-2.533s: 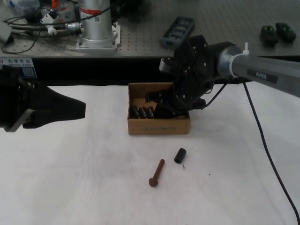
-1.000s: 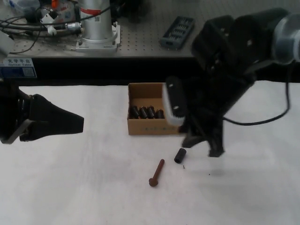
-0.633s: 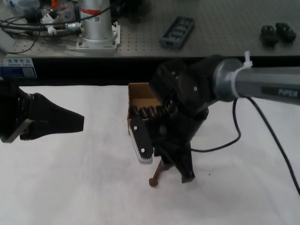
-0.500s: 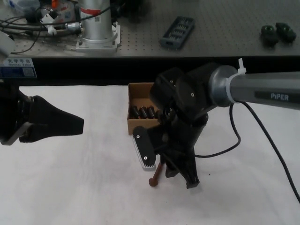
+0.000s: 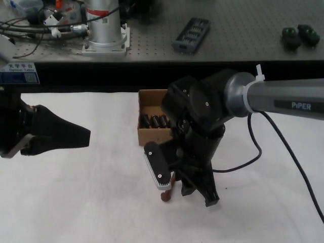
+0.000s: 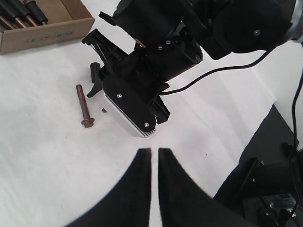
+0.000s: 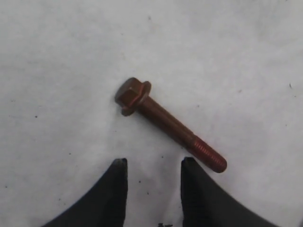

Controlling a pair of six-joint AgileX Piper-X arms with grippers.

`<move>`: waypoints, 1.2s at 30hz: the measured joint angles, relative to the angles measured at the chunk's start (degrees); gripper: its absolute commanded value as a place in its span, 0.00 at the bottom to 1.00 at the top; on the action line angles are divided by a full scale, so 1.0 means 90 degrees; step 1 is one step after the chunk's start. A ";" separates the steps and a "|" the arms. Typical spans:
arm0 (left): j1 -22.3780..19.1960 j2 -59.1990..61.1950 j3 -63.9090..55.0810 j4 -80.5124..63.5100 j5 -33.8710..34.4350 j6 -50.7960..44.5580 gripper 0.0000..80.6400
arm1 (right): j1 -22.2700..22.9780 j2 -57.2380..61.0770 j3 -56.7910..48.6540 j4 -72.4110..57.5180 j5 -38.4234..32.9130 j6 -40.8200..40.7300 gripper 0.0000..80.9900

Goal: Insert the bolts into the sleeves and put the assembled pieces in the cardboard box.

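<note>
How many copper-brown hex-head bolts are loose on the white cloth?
1. The copper-brown hex-head bolt lies on the white cloth in front of the cardboard box, directly under the open right gripper. That arm could hide others.

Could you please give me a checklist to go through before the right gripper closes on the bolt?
1. Right gripper open: ok.
2. Bolt lying free on the white cloth: ok.
3. Bolt between the fingers: not ok, it lies just beyond the fingertips.
4. Left gripper clear of the bolt: ok, nearly shut and off to the side.
5. Room in the cardboard box: cannot tell, the right arm covers part.
</note>
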 measured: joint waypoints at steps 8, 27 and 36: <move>0.0000 0.0000 0.0000 0.0000 0.0000 0.0000 0.05 | 0.0059 0.0000 0.0000 -0.0014 0.0000 -0.0292 0.35; 0.0000 0.0000 0.0000 0.0359 0.0000 0.0333 0.05 | 0.0521 0.0000 0.0000 -0.0493 0.0000 -0.0511 0.35; 0.0000 0.0000 0.0000 0.0371 0.0000 0.0333 0.05 | 0.0521 0.0113 0.0026 -0.0522 -0.0096 -0.0488 0.35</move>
